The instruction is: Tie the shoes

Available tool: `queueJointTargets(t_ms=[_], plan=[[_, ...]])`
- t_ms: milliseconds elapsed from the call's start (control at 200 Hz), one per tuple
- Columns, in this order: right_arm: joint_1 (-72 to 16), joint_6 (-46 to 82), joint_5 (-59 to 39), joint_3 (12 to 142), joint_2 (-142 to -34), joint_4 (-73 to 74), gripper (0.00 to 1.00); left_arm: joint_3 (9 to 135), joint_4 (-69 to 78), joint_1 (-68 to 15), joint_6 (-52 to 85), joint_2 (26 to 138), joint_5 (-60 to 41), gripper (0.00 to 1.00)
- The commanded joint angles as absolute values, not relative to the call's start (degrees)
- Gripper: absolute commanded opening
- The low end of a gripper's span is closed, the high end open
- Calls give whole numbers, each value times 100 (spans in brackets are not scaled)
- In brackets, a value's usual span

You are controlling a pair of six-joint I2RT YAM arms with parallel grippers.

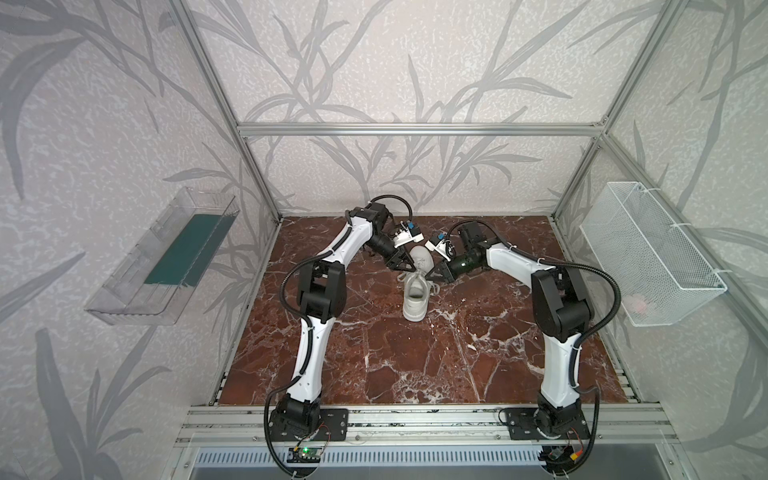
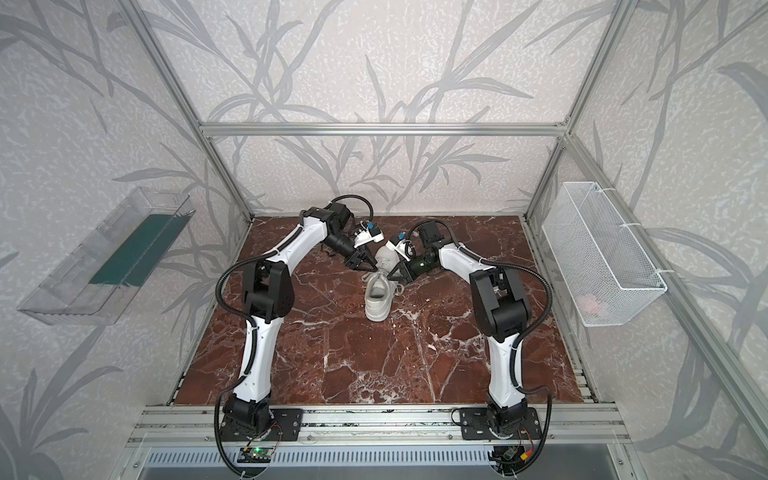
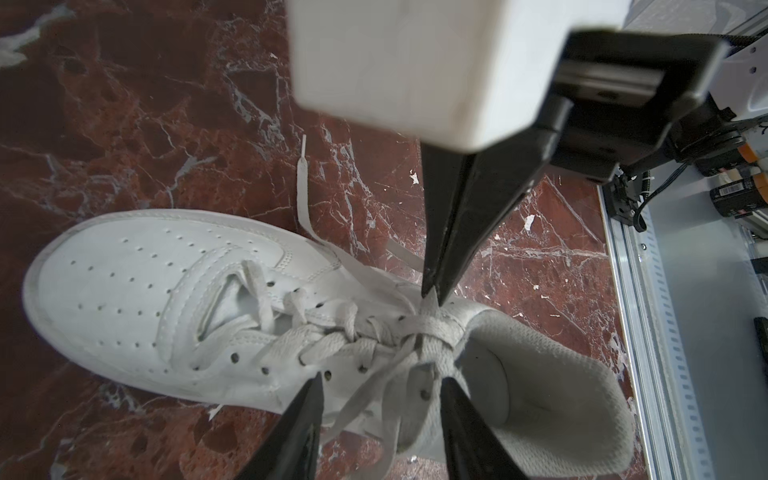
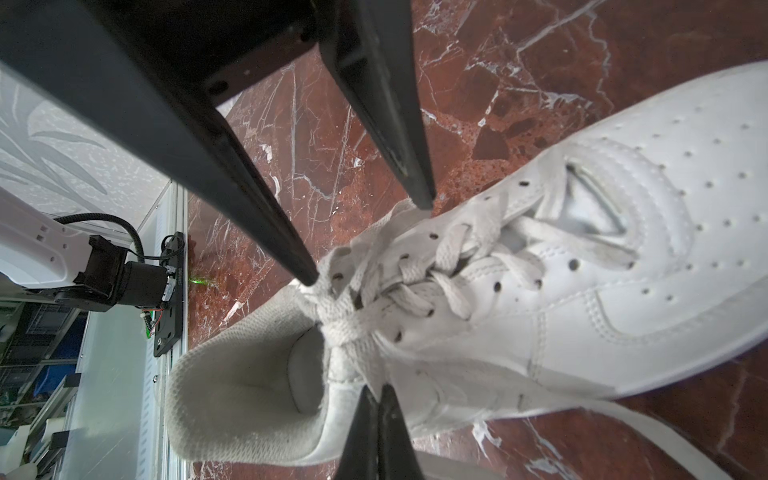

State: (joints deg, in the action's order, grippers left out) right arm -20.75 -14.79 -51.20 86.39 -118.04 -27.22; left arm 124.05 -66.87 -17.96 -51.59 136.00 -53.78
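Shoe: 1 white sneaker (image 1: pixel 413 303) stands upright on its sole near the middle of the red marble table (image 1: pixel 415 365). Its toe points toward the back wall and its heel opening toward the arm bases.
Laces: the flat white laces (image 3: pixel 332 345) criss-cross through the eyelets. They are twisted around each other at the top of the tongue, just in front of the shoe's opening.
Loose end: 1 loose end (image 3: pixel 302 183) lies flat on the table beside the shoe's toe half, apart from both claws.
Left claw: the left claw (image 3: pixel 382 377) hangs over the upper eyelets. Its 2 fingers stand apart with lace strands running between them, and nothing is clamped.
Right claw: the right claw (image 4: pixel 377 390) is closed. Its tips pinch a bit of lace right at the twist, and the left wrist view shows a small white point of lace poking out between them.
Both claws: in both top views they come in from opposite sides and meet over the lacing, with their tips near each other.
Tray: a clear plastic tray (image 1: pixel 166 257) hangs on the left wall, well apart from the shoe.
Basket: a white wire basket (image 1: pixel 648 253) hangs on the right wall, also well apart from the shoe.
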Motion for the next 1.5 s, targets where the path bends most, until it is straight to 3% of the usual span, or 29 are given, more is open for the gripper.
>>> queueJointTargets(t_ms=[0, 280, 500, 1495], plan=[[-2109, -1529, -5133, 8613, -11548, -2786, 0, 12533, -6921, -1845, -5238, 13719, -5606, 46], [-2109, -1540, -5124, 8613, -11549, -2812, 0, 12337, -7017, -1846, -5255, 13695, -5696, 26], [-2109, -1512, -5089, 8579, -11474, -2767, 0, 12315, -7053, -1846, -5274, 13591, -5602, 0], [-2109, -1466, -4959, 8193, -11015, -2961, 0, 12182, -6908, -1853, -5414, 12982, -4514, 0]])
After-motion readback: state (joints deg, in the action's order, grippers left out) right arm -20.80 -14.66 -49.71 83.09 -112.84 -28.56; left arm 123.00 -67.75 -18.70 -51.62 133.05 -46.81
